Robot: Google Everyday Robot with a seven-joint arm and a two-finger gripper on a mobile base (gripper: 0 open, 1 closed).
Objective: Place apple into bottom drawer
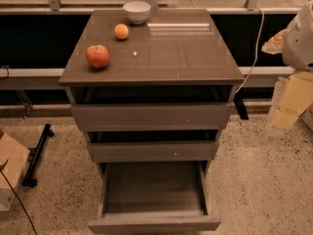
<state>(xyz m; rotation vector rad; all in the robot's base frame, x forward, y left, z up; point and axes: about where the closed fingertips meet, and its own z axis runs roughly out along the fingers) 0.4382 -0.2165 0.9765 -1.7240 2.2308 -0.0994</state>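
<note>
The red apple (pixel 98 56) with yellowish patches sits on the cabinet top (pixel 166 53), near its front left corner. The bottom drawer (pixel 154 195) is pulled out wide and its tray holds nothing. My gripper (pixel 289 102) hangs at the far right of the view, beside and above the cabinet's right edge, well away from the apple and holding nothing I can see. The white arm (pixel 299 38) rises above it.
A small orange fruit (pixel 121 31) and a white bowl (pixel 137 11) stand behind the apple. The top drawer (pixel 151 115) and middle drawer (pixel 152 151) are slightly pulled out. A cardboard box (pixel 10 173) and a black stand (pixel 36 155) lie on the floor at left.
</note>
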